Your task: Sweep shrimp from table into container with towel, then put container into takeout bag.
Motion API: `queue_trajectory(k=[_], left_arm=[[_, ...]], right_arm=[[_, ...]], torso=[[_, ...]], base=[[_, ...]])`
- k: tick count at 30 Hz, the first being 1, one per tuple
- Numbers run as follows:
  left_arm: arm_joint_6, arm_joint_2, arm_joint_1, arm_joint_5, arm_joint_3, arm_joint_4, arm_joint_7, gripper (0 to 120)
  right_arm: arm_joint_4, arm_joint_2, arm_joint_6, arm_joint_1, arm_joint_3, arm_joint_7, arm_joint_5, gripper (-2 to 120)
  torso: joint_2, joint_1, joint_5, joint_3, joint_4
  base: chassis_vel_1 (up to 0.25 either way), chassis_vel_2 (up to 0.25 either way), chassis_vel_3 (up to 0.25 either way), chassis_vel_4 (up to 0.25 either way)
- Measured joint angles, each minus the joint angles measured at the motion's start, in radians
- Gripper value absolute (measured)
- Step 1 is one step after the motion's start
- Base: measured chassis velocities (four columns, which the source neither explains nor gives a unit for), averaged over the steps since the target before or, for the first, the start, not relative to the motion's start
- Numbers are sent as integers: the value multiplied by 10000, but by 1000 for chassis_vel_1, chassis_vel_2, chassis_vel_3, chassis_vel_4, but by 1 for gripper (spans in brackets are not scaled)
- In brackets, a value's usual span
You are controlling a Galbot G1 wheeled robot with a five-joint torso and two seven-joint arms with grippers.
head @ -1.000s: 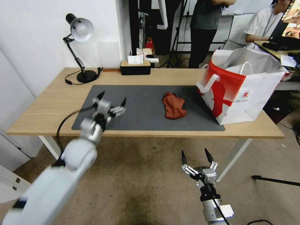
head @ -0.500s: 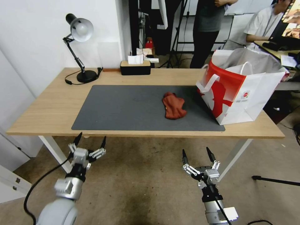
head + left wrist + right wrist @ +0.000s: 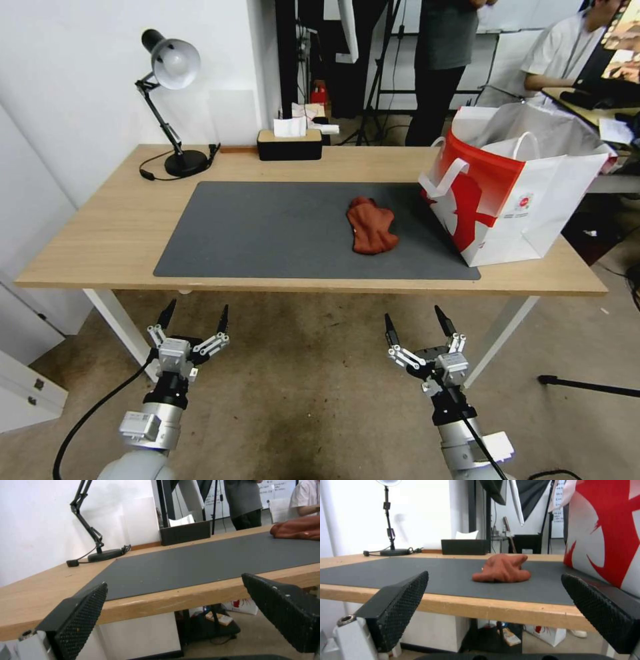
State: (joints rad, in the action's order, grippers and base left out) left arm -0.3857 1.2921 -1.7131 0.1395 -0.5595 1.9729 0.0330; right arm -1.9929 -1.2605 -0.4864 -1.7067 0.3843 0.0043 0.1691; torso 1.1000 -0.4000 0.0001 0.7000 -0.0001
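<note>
Gripper [image 3: 195, 315] below crumpled soft towel [image 3: 371, 227]

Light-wood counter [image 3: 100, 233] carries a dark grey mat [image 3: 280, 230]; towel [image 3: 371, 225] and takeout bag [image 3: 513, 193] sit on it, lamp [image 3: 175, 100] and tissue box [image 3: 289, 141] at the back.

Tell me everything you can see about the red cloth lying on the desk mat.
The towel is a small rust-red cloth, soft-looking and crumpled into a low lumpy heap with folds. It lies on the dark grey mat, right of the middle, apart from the takeout bag further right. In the right wrist view it sits as a rounded mound flat on the mat. Nothing grips or touches it; both grippers hang open below the table's front edge.
</note>
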Motion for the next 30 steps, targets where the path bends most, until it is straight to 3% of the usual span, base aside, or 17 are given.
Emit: queue_trajectory(k=[8,30], left_arm=[[-213,243,-39,-206,152,-134,-17,100],[-218,234,-17,-213,175,-155,-1,100]], right_arm=[[-138,49,-81,0,79,-179,96,100],[-140,45,-94,2,76,-165,101,100]], torso=[[0,0,-1,0,0],[0,0,0,0,0]], base=[[0,0,0,0],[0,0,0,0]])
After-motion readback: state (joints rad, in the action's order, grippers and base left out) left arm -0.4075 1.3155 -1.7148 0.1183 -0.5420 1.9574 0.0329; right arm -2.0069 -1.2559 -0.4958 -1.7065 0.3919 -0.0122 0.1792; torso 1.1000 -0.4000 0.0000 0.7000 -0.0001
